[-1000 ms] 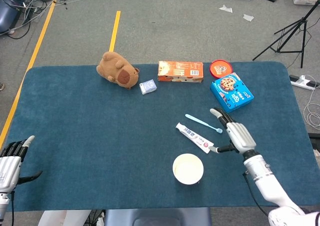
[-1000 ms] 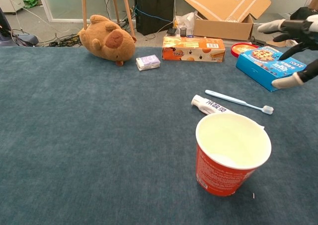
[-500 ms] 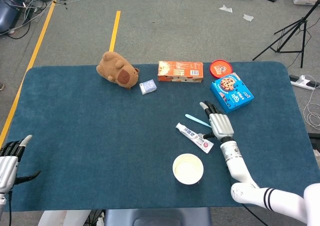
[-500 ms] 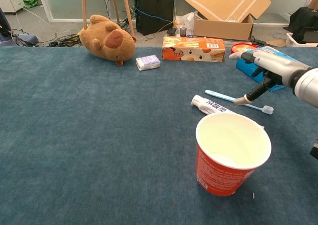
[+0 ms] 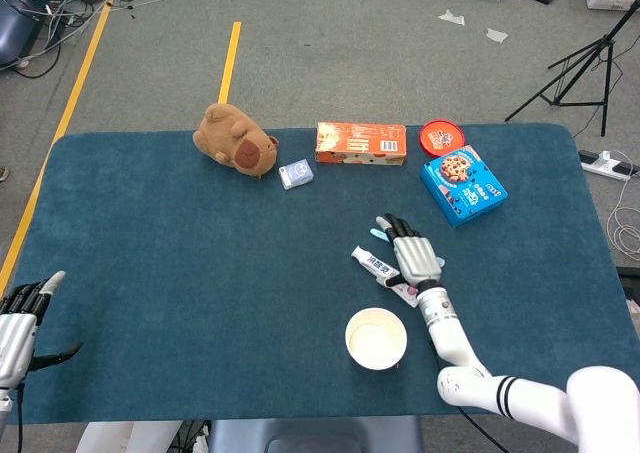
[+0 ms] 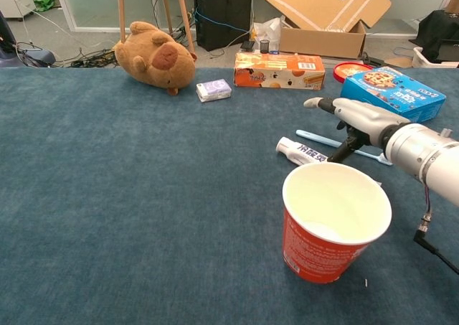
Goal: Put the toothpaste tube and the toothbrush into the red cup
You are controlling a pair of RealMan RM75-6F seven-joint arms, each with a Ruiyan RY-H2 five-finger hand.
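Observation:
The red cup (image 6: 336, 221) stands upright and empty near the table's front, also seen from above as the cup (image 5: 376, 339). Just behind it lies the white toothpaste tube (image 6: 301, 151), with the light blue toothbrush (image 6: 315, 137) beyond it. My right hand (image 6: 358, 120) hovers over both with fingers spread, thumb pointing down at the tube, holding nothing. From the head view, the right hand (image 5: 410, 258) covers most of the toothbrush (image 5: 376, 234) and part of the tube (image 5: 373, 264). My left hand (image 5: 15, 323) hovers open at the front left edge.
Along the back stand a brown plush animal (image 5: 233, 140), a small lilac box (image 5: 296, 174), an orange carton (image 5: 361, 143), a red round tin (image 5: 441, 135) and a blue cookie box (image 5: 463, 184). The blue table cloth (image 5: 180, 263) spreads wide to the left.
My right hand has moved left, from beside the cookie box to above the toothbrush and the toothpaste tube. The left hand, cup, tube and brush have not moved.

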